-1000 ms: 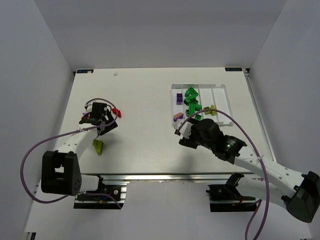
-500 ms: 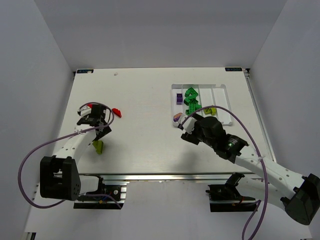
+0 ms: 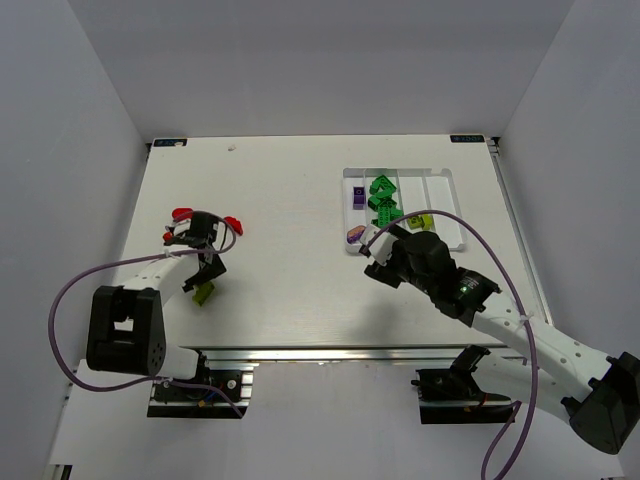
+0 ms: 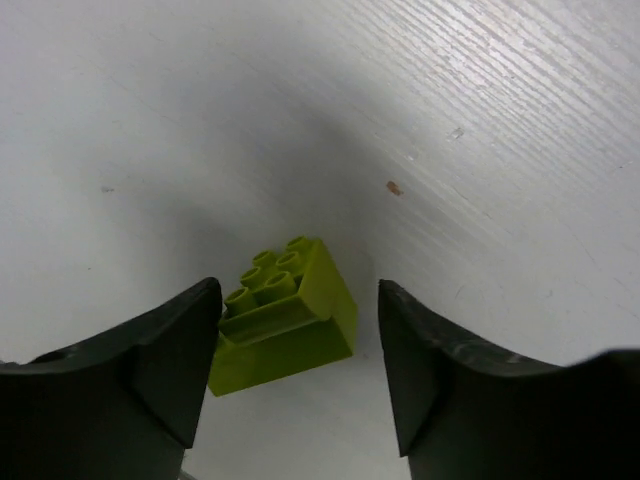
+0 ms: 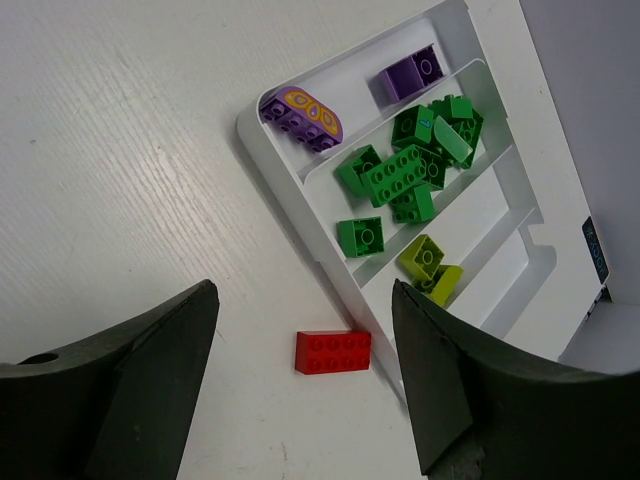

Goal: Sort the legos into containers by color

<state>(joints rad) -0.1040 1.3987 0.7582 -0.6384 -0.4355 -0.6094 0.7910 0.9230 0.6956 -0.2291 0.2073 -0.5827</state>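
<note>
- Left gripper: spread wide and gripping nothing, its fingers standing either side of a yellow-green lego; whether the left finger is touching it cannot be told
- Yellow-green lego: lying studs-up on the table, front left, well apart from the tray
- Right gripper: spread and empty, hovering over bare table just short of the tray's near end
- Red lego: lying flat on the table just outside the tray's near wall
- Three more red legos: lying on the table, two left of the left wrist and one right of it
- Tray, leftmost compartment: holding a purple lego and a purple piece with an orange-patterned top
- Second compartment: holding a cluster of green legos and one single green lego
- Third compartment: holding two yellow-green bricks, lying just beside each other
</note>
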